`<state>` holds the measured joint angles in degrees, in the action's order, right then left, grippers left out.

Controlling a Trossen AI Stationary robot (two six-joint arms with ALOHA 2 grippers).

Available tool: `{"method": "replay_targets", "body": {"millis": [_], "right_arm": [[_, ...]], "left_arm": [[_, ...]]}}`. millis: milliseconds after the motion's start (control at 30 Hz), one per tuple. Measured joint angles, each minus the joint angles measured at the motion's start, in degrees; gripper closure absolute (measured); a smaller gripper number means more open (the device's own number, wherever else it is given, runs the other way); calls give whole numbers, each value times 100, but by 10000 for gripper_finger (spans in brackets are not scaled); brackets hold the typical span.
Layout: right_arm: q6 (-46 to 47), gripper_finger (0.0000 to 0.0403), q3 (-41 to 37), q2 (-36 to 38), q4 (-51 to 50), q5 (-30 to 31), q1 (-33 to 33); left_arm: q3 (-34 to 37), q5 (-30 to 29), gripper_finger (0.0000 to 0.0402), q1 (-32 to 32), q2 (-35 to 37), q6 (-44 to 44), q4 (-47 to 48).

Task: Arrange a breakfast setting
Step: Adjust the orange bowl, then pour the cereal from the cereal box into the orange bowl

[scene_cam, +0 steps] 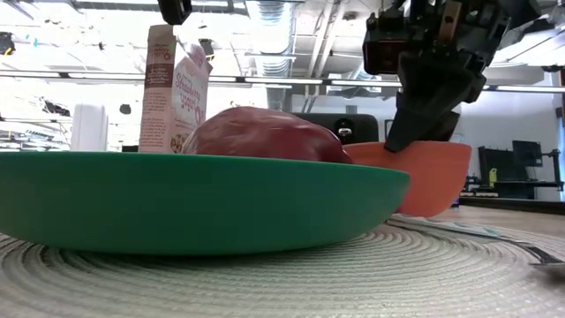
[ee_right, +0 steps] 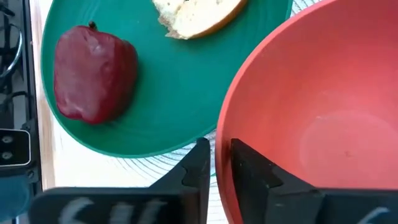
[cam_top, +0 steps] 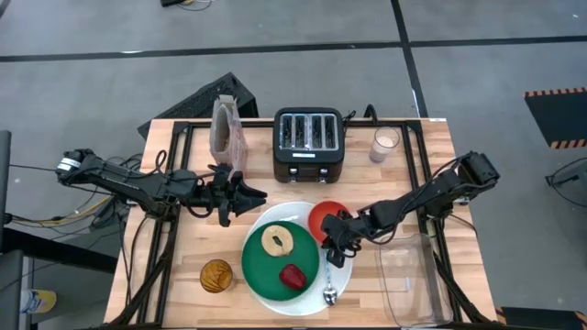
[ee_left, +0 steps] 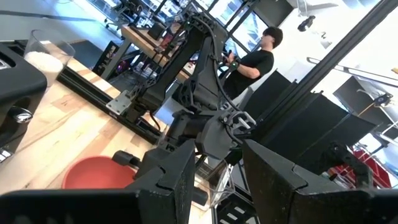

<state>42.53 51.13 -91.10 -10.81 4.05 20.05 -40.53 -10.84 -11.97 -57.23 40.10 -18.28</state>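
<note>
Left wrist view alone shows person [ee_left: 258, 59]; toaster [cam_top: 309, 144] overhead too
</note>
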Motion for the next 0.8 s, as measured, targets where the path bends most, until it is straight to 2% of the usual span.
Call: {"method": "replay_targets", "body": {"millis": [233, 467, 800], "right_arm": [[11, 286, -2, 40, 184, 2, 0], [8, 280, -2, 59, 330, 6, -33], [-100, 280, 2, 754, 133, 14, -245]], "left_arm": [[0, -1, 281, 0, 0, -112, -1], [0, -6, 281, 0, 0, -129, 0], [0, -10, 281, 13, 0, -129, 0]]}}
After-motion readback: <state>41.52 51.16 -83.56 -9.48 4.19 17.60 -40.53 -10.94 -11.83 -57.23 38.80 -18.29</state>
